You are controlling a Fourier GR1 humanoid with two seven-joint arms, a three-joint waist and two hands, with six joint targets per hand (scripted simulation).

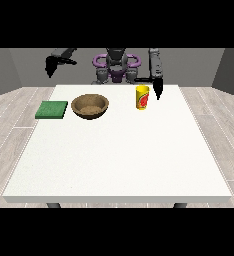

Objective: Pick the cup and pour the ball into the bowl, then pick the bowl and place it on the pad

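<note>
cup (142, 97) upright on table (119, 155), hand (157, 88) just beside it

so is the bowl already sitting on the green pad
No, the wooden bowl rests on the white table, just beside the green pad rather than on it.

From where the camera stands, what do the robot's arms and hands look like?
Both arms are slim and dark grey. Each ends in a black hand: one at the view's left, one at the view's right. No cables or markings can be made out.
</note>
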